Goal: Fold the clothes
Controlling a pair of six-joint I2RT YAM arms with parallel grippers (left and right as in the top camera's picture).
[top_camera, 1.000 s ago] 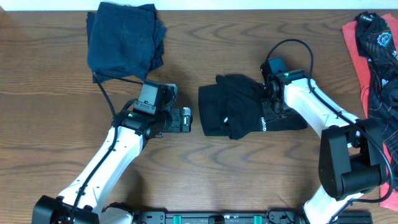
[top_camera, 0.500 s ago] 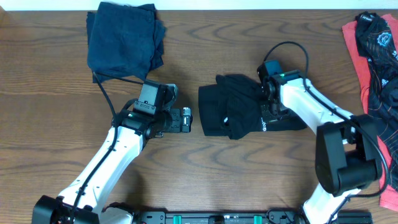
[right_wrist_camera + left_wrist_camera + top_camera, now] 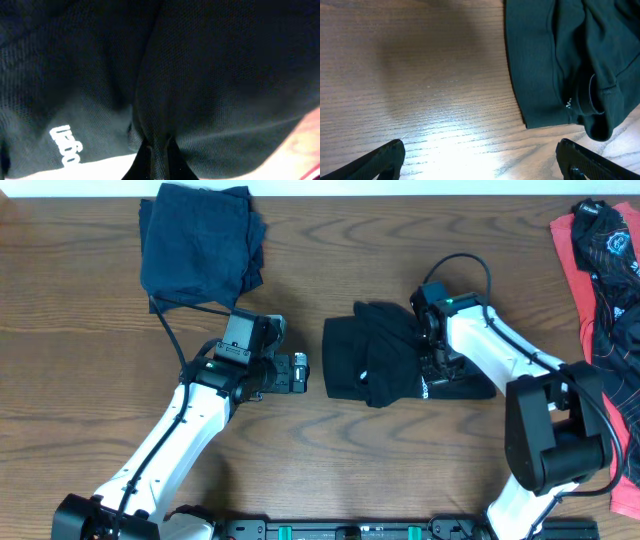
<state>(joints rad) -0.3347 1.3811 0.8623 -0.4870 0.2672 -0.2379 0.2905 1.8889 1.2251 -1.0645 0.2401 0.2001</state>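
A crumpled black T-shirt (image 3: pixel 385 365) with small white lettering (image 3: pixel 424 385) lies mid-table. My right gripper (image 3: pixel 434 363) rests on its right part. In the right wrist view the fingers are shut, pinching a fold of the black T-shirt (image 3: pixel 215 75) at the right gripper (image 3: pixel 156 157), with the lettering (image 3: pixel 67 145) to the left. My left gripper (image 3: pixel 303 372) stands open just left of the shirt's edge. In the left wrist view the left gripper (image 3: pixel 480 162) holds nothing, bare wood lies between its fingers, and the shirt (image 3: pixel 560 65) lies ahead to the right.
A folded dark navy shirt (image 3: pixel 198 248) lies at the back left. A heap of coral-red and black clothes (image 3: pixel 605 280) lies along the right edge. Brown wooden table (image 3: pixel 330 460).
My right gripper has closed on a fold of the black T-shirt and shifted slightly toward my base, nudging the fabric. The left arm has not moved.
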